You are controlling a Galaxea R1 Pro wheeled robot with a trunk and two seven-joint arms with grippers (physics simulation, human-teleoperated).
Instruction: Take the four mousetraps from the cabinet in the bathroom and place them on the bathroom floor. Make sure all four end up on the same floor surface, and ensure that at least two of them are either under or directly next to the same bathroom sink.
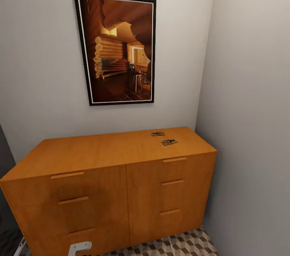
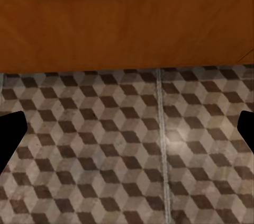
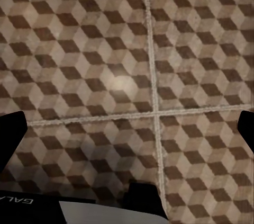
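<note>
Framed log-cabin picture (image 1: 117, 48) — on grey wall (image 1: 40, 66).

Two mousetraps (image 1: 164, 138) lie on the cabinet (image 1: 100, 149), right rear.

My head camera shows the cabinet (image 1: 108, 175) in smooth orange-brown wood with a satin sheen. The bathroom floor (image 3: 106, 65) is matt patterned tile with pale grout.
</note>
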